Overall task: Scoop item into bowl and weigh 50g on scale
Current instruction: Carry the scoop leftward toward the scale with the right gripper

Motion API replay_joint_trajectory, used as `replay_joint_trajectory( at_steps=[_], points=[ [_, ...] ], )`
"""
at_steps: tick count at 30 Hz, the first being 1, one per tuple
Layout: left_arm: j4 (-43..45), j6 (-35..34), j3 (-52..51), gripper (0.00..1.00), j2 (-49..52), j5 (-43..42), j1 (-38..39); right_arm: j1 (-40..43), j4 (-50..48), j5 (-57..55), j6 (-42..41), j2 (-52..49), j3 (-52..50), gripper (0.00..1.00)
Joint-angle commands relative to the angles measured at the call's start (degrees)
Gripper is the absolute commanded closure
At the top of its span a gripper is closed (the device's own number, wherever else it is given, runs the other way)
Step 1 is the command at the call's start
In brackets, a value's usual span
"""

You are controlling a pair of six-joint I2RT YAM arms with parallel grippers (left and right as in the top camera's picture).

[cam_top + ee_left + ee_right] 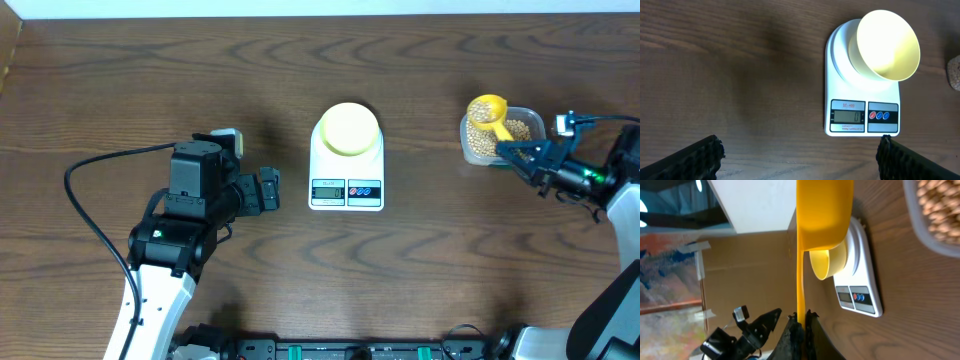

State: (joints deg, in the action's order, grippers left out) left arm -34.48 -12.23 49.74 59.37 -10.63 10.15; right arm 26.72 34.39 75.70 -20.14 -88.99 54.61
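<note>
Dark wood-grain table (100,80): left jaws spread wide, right jaws pinch the yellow scoop (488,108).

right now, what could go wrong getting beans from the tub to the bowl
The right gripper pinches the scoop by its handle, far from the cup, so it may twist and spill beans across the table before the bowl. The bowl sits loose on the scale; a bump could shift it.
</note>
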Motion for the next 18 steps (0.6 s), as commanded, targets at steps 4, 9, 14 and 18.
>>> replay_joint_trajectory(
  at_steps=[4, 9, 14, 18],
  points=[
    [-0.13, -0.55, 0.09, 0.00, 0.11, -0.31, -0.33, -4.87, -0.15, 2.49, -0.90, -0.28, -0.42, 0.99],
    [-0.13, -0.52, 0.09, 0.00, 0.11, -0.31, -0.33, -7.93, -0.15, 2.49, -0.90, -0.28, -0.42, 0.99],
    [-0.09, -0.55, 0.09, 0.00, 0.11, -0.31, -0.33, -10.47, -0.39, 2.49, -2.25, -0.28, -0.42, 0.99],
    [-0.09, -0.55, 0.09, 0.00, 0.11, -0.31, -0.33, -12.35, -0.39, 2.51, -2.84, -0.28, -0.42, 0.99]
  ],
)
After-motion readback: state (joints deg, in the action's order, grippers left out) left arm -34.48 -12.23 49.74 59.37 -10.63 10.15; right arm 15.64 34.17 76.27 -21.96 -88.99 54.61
